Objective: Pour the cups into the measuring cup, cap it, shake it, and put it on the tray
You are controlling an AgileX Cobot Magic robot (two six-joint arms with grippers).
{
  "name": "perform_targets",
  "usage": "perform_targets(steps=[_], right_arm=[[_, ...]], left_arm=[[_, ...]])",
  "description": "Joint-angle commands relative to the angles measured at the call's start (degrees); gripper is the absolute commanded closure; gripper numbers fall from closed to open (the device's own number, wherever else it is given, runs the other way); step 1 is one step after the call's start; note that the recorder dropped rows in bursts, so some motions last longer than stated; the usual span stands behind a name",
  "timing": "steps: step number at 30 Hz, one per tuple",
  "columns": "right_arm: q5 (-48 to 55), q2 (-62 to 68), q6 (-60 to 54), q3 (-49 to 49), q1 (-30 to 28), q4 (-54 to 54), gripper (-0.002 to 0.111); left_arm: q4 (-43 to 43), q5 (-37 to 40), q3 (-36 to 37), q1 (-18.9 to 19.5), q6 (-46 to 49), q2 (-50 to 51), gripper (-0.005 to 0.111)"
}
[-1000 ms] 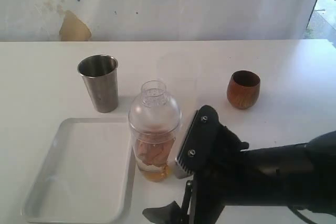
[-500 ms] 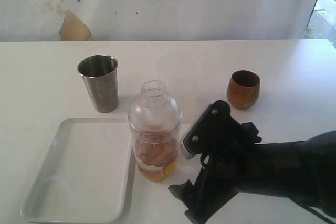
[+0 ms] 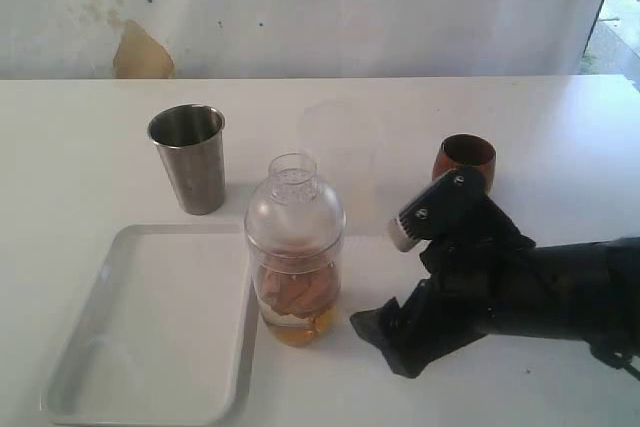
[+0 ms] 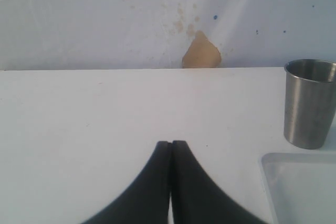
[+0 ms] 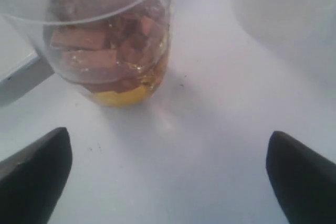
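Gaping wide, R tool [image 5: 168, 174] faces clear domed measuring cup [image 3: 295, 257]; L tool [image 4: 170, 148] pinched closed.

- My right arm [image 3: 570, 292] is big, black and lumpy, like it wears a dark cover.
- One of my right fingers [image 3: 440, 209] has a ridged grey pad [image 3: 408, 233] and two small shiny screws [image 3: 459, 180].
- My left fingers [image 4: 152, 192] are smooth, black and curved, thin at the tips.
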Motion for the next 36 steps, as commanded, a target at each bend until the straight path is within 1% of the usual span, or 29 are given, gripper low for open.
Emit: perform_targets(steps=[1, 4, 8, 16, 27, 30, 32, 34, 36], right_arm=[[3.56, -0.61, 0.45, 1.98, -5.06, -0.14, 0.016], [5.69, -0.71, 0.22, 1.98, -7.05, -0.14, 0.016], [9.58, -0.84, 0.04, 1.98, -7.39, -0.14, 0.016], [6.97, -0.84, 0.49, 1.98, -7.39, -0.14, 0.016], [6.11, -0.84, 6.18, 2.75, -7.48, -0.14, 0.016], [2.77, -2.01, 14.48, 3.98, -7.62, -5.61, 0.016], [-1.76, -3.78, 22.88, 5.18, -7.62, -12.4, 0.016], [-7.25, -5.83, 35.58, 6.63, -7.62, -22.53, 0.016], [-14.13, -8.22, 54.49, 8.7, -7.62, -35.54, 0.016]], left_arm=[[0.26, -0.6, 0.29, -0.03, -0.07, -0.24, 0.106], [0.26, -0.6, 0.29, -0.03, -0.07, -0.24, 0.106], [0.26, -0.6, 0.29, -0.03, -0.07, -0.24, 0.106], [0.26, -0.6, 0.29, -0.03, -0.07, -0.24, 0.106], [0.26, -0.6, 0.29, -0.03, -0.07, -0.24, 0.106], [0.26, -0.6, 0.29, -0.03, -0.07, -0.24, 0.106], [0.26, -0.6, 0.29, -0.03, -0.07, -0.24, 0.106], [0.26, -0.6, 0.29, -0.03, -0.07, -0.24, 0.106], [0.26, -0.6, 0.29, -0.03, -0.07, -0.24, 0.106]])
